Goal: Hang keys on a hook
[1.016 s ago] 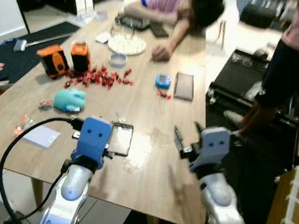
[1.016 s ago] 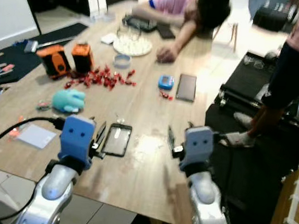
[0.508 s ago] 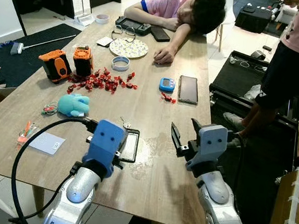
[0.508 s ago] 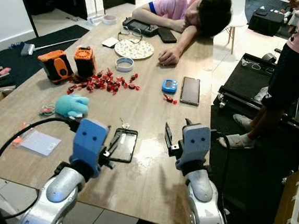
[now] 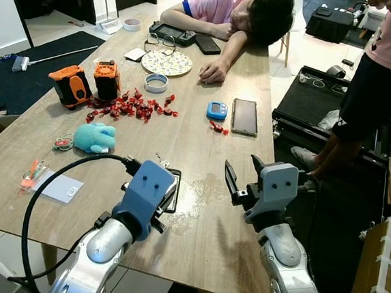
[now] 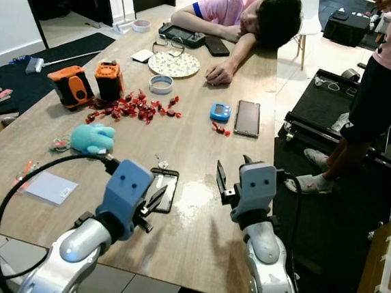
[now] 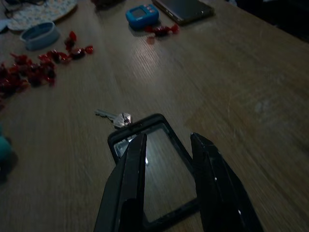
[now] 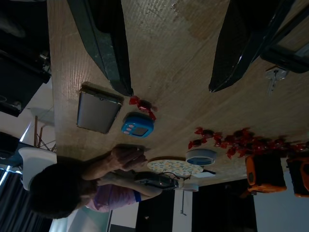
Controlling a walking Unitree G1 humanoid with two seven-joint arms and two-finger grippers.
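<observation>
A small silver key (image 5: 158,161) lies on the wooden table (image 5: 202,147), touching the far end of a black phone (image 6: 167,184). My left gripper (image 7: 166,137) hovers low over that phone, open with nothing between its fingers, and the key (image 7: 116,117) lies just beyond its fingertips. My right gripper (image 5: 241,172) is held above the table to the right of the phone, also open and holding nothing. From the right wrist, the key (image 8: 273,77) shows past one finger. I see no hook.
A person (image 5: 248,14) rests their head on the far end of the table, and another person (image 5: 383,74) stands at the right. A teal plush (image 5: 93,137), red candies (image 5: 130,106), two orange devices (image 5: 71,84), a blue timer (image 5: 216,110) and a second phone (image 5: 245,116) lie further out.
The head view has steadied from blur. My left arm has moved to the right, over the black phone near the key. The right gripper has barely moved.
</observation>
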